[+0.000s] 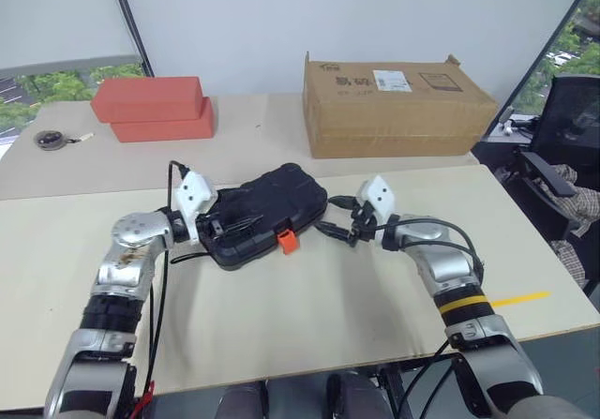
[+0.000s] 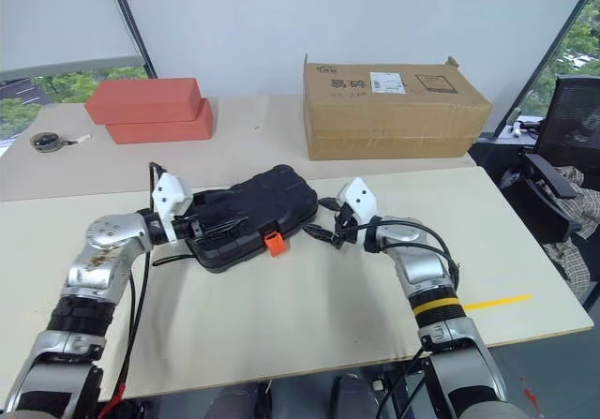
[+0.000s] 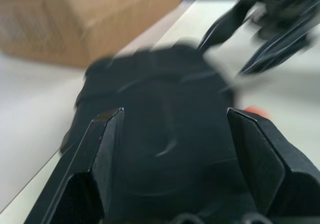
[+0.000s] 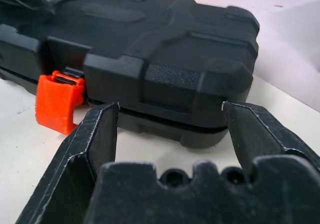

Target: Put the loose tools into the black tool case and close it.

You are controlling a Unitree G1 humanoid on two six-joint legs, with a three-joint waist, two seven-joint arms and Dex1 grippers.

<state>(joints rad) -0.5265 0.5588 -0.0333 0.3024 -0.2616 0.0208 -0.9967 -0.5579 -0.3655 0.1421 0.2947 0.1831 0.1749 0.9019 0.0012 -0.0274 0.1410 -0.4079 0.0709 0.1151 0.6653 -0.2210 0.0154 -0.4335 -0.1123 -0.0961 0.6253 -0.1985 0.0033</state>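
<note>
The black tool case (image 1: 267, 208) lies on the table with its lid down, and its orange latch (image 1: 287, 241) juts out from the near edge. The loose tools are hidden. My left gripper (image 1: 232, 226) is open at the case's left end; in the left wrist view its fingers (image 3: 107, 149) straddle the case's dark lid (image 3: 160, 108). My right gripper (image 1: 334, 230) is open just off the case's right end. In the right wrist view the case corner (image 4: 165, 38) and latch (image 4: 57, 101) sit just beyond the spread fingers (image 4: 100, 134).
A brown cardboard box (image 1: 394, 105) stands behind the case on the right. Two stacked red bricks (image 1: 155, 108) and a small round object (image 1: 49, 140) lie at the back left. An office chair (image 1: 572, 128) stands past the table's right edge. Yellow tape (image 1: 520, 299) marks the front right.
</note>
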